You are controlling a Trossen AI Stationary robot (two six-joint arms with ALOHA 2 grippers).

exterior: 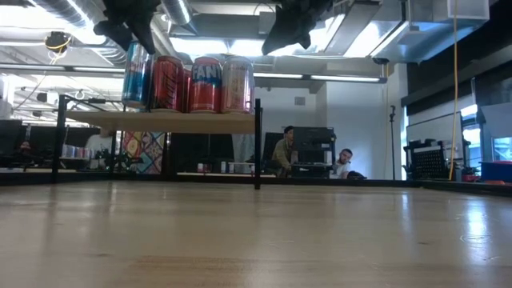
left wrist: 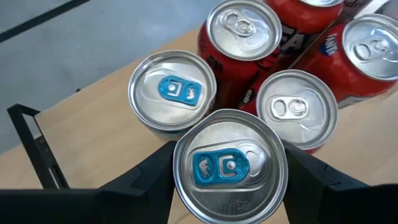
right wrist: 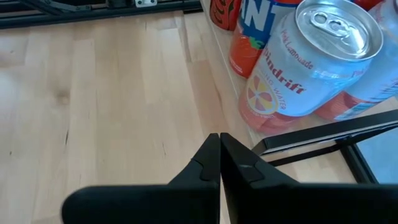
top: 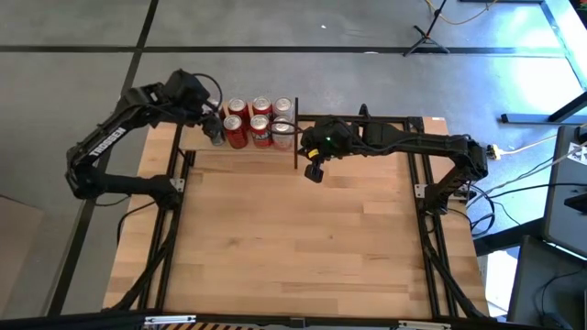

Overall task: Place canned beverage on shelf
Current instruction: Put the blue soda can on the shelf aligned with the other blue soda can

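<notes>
Left end effector [left wrist: 229, 186] clamped on a blue-tabbed can [left wrist: 229, 165] over the shelf [top: 197, 139], seven cans [top: 260, 122] just beside it, right end effector [right wrist: 219, 155] fingers together beside the shelf above the worktop [top: 293, 238]

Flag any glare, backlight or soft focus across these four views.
High view: bright glare patch on the floor top right; table evenly lit. Low view: ceiling lights backlight both arms into silhouettes, and the near tabletop is blurred with sheen. Left wrist view: sharp, soft reflections on the blue-tab can between the left gripper fingers. Right wrist view: highlight on the Spindrift can lid; right gripper fingers dark, shut.
</notes>
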